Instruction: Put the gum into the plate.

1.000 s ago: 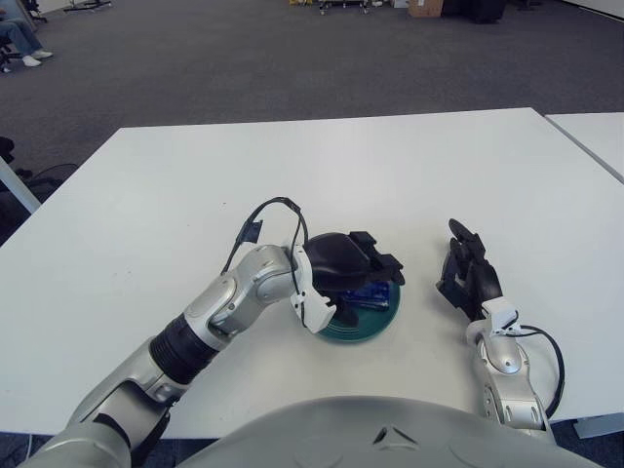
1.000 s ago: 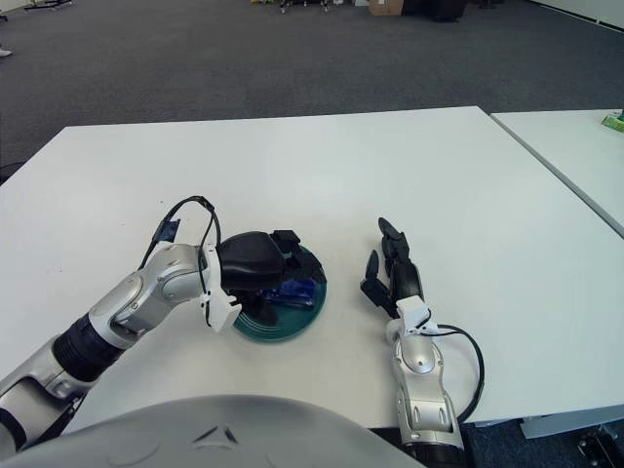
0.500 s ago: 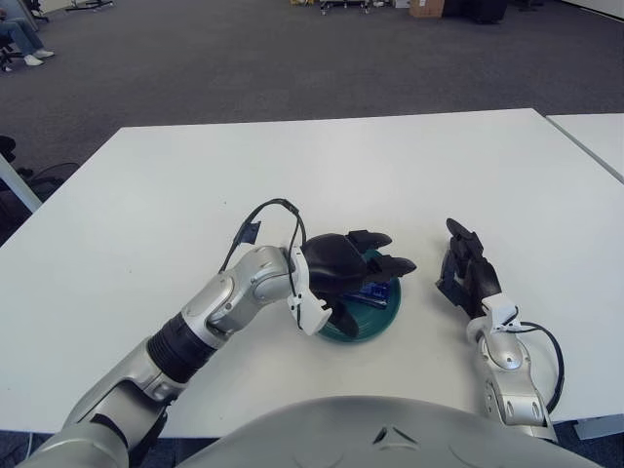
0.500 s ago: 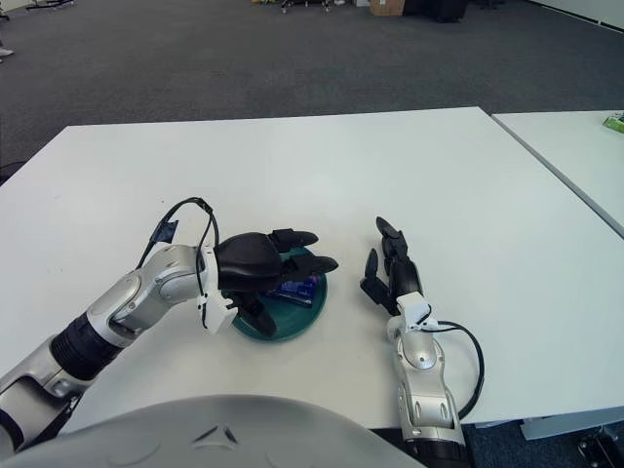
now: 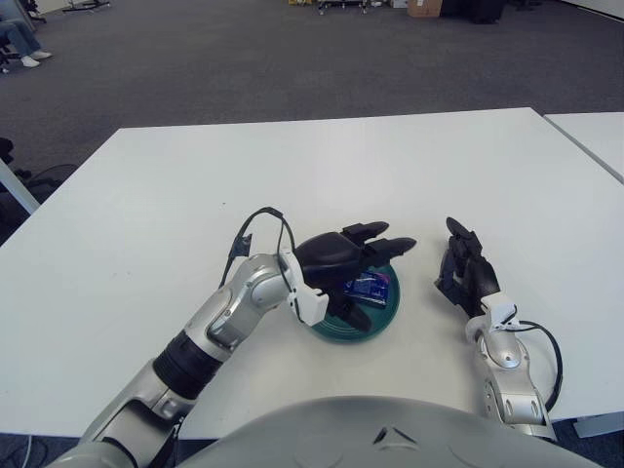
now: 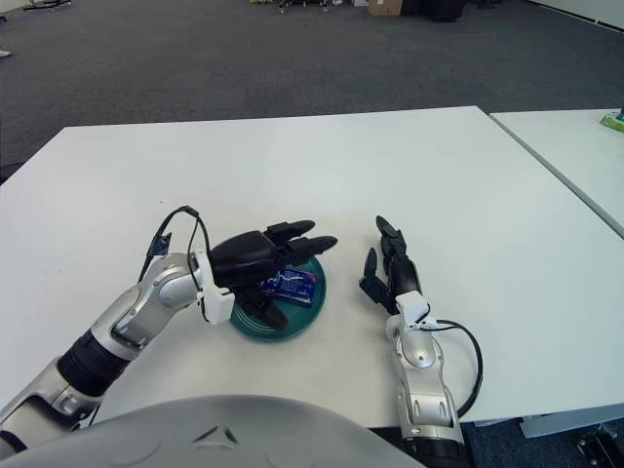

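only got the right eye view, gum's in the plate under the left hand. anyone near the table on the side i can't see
Observer: No. The left eye view shows a seated person's legs at the far top left, on the carpet, well away from the table.
Operator: anything closer on that side
Observer: A slanted white bar shows at the left edge, just off the table's left side. I cannot tell what it belongs to.
Operator: and behind that
Observer: A dark object sits just above the bar at the same edge, cut off by the frame.
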Available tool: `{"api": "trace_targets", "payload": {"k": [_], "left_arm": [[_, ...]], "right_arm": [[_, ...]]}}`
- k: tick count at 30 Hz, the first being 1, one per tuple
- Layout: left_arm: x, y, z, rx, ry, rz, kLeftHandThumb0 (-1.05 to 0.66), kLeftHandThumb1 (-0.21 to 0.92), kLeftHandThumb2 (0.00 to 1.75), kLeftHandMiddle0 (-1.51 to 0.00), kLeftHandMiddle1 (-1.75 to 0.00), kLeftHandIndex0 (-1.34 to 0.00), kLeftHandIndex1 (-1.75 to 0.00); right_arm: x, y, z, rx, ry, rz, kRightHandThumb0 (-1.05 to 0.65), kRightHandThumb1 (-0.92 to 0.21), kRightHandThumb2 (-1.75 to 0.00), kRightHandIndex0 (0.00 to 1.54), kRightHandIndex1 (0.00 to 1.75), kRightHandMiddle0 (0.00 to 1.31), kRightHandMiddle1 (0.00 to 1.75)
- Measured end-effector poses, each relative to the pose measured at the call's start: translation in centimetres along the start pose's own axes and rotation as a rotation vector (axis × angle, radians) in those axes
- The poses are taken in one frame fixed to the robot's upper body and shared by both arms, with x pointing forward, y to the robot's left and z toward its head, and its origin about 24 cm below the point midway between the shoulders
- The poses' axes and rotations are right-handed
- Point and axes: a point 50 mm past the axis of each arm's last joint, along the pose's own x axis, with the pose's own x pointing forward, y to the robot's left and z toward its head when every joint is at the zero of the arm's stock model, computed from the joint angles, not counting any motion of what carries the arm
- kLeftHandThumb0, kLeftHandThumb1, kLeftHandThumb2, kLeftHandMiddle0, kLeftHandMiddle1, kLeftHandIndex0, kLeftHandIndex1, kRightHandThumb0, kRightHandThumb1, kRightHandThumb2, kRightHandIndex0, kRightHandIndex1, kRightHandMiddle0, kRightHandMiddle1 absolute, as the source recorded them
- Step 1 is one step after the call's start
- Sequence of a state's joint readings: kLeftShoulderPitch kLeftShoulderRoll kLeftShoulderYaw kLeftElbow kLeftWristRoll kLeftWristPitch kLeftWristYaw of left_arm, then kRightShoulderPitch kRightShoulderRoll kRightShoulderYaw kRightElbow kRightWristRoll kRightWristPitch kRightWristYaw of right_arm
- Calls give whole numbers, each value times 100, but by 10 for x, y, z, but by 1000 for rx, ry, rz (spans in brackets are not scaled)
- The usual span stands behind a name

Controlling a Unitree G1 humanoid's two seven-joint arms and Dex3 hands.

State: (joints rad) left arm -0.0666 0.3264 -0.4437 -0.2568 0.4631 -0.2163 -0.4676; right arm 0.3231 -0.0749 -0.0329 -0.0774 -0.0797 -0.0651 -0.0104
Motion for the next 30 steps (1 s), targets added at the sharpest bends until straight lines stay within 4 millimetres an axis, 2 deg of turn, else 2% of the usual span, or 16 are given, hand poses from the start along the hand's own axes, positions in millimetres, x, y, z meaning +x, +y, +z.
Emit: {"api": "trace_targets", "payload": {"k": [3,7,10,11,16,26,30], "left_arm": [[-21,2,-10,-110,85,153,-105,92,13,0,0,0,0],[-39,-5,-20,-304,183,402,-105,92,29,0,0,0,0],[-48,-19,-25,-539,233,627,-105,92,37,0,0,0,0],[-50,-25,-27,-620,248,691,-105,92,44,0,0,0,0],[-56,-49,-37,-950,305,918,-105,92,63,0,0,0,0],[-88,-69,-65,-975,403,1043,-105,92,88,-1,0,-7,-5],[-96,-70,-79,-938,382,1073,-105,92,94,-7,-1,-2,-30]], "right_arm": [[0,0,0,3,-2,-1,-84,-92,-106,15,3,0,31],[0,-1,-1,2,1,-8,-83,-92,-107,15,2,0,33],[0,0,-2,3,8,-5,-82,-92,-107,15,2,0,34],[0,1,-2,4,7,-4,-82,-92,-107,15,2,0,34],[2,4,-1,15,1,7,-81,-92,-108,14,1,0,33],[3,8,-1,32,-22,34,-79,-92,-106,14,1,0,35],[-1,14,4,53,-55,45,-78,-92,-103,15,1,0,42]]}}
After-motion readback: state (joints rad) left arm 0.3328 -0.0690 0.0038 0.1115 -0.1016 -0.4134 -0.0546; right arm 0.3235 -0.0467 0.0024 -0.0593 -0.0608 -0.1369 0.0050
